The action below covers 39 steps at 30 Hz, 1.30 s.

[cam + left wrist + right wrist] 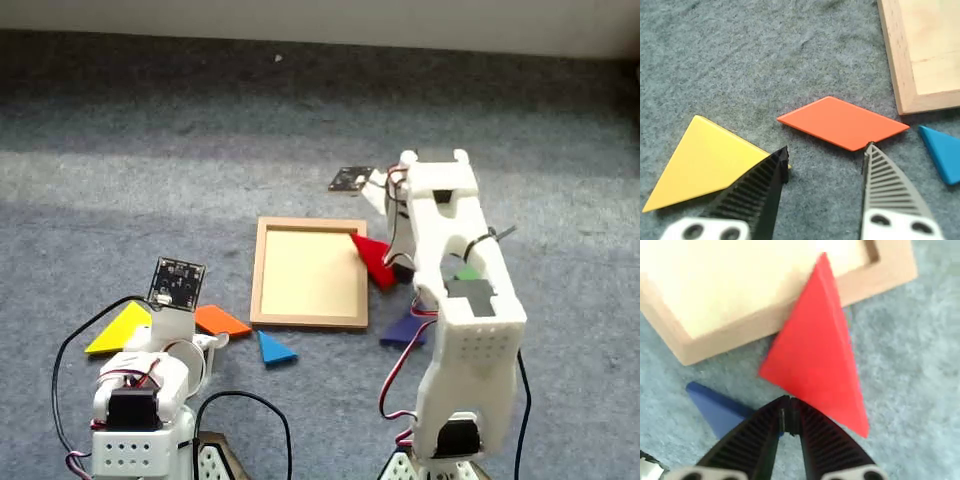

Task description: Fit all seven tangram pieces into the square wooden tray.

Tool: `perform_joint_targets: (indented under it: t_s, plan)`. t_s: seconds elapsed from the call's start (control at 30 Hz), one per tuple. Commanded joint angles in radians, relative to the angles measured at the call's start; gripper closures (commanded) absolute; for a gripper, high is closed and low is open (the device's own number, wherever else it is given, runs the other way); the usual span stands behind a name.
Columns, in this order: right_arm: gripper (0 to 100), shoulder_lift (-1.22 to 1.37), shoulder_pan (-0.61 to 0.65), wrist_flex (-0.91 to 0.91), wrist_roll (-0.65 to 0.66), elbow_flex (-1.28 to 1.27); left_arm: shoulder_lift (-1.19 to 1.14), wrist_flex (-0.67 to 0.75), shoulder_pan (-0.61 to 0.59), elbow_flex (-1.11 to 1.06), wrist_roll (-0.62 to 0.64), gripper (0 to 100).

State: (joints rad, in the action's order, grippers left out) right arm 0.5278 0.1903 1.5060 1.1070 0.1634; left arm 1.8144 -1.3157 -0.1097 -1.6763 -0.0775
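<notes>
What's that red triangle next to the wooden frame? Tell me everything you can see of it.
The red triangle is a flat, bright, smooth tangram piece, perhaps painted wood or plastic. One sharp corner lies over the rim of the square wooden tray, pointing inward; the rest extends out above the grey carpet. The right end effector is closed at its outer edge and appears to touch it. A dark blue piece lies close by.

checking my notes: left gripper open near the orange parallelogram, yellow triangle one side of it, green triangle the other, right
One slip: the left wrist view shows a blue triangle there, not a green one. The left gripper is open near the orange parallelogram, with the yellow triangle on one side.
</notes>
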Motion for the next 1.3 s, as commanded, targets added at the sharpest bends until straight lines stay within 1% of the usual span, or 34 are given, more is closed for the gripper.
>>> perform_joint_targets:
  t_s: [0.0,0.17,0.33,0.43,0.53,0.6,0.67,0.73,0.8,0.9,1.0,1.1,1.27]
  plan:
    - [99.4,-0.076,0.051,0.036,-0.061,0.012,0.007,-0.005,0.016,-0.019,-0.003,76]
    - [99.4,-0.101,0.077,0.042,-0.126,0.013,0.007,-0.005,0.016,-0.019,-0.003,76]
    - [99.4,-0.228,0.041,0.038,-0.172,0.008,0.007,-0.005,0.016,-0.019,-0.003,76]
    - [99.2,-0.278,0.001,0.033,-0.190,0.010,0.007,-0.005,0.016,-0.019,-0.003,76]
    - [98.6,-0.271,-0.065,0.033,-0.184,0.012,0.007,-0.005,0.016,-0.019,-0.003,76]
    - [94.5,-0.246,-0.114,0.027,-0.181,0.012,0.007,-0.005,0.016,-0.019,-0.003,76]
    - [91.3,-0.209,-0.168,-0.008,-0.143,0.012,0.007,-0.005,0.016,-0.019,-0.003,76]
    - [91.6,-0.166,-0.211,-0.050,-0.057,0.008,0.007,-0.005,0.016,-0.019,-0.003,76]
    - [91.5,-0.116,-0.237,-0.077,-0.003,0.010,0.007,-0.005,0.016,-0.019,-0.003,76]
    - [91.3,-0.058,-0.251,-0.101,0.041,0.013,0.007,-0.005,0.016,-0.019,-0.003,76]
    - [91.3,-0.039,-0.240,-0.119,0.072,0.013,0.007,-0.005,0.016,-0.019,-0.003,76]
    - [91.3,-0.038,-0.208,-0.150,0.075,0.013,0.007,-0.005,0.016,-0.019,-0.003,76]
    - [91.3,-0.036,-0.133,-0.157,0.077,0.012,0.007,-0.005,0.016,-0.019,-0.003,76]
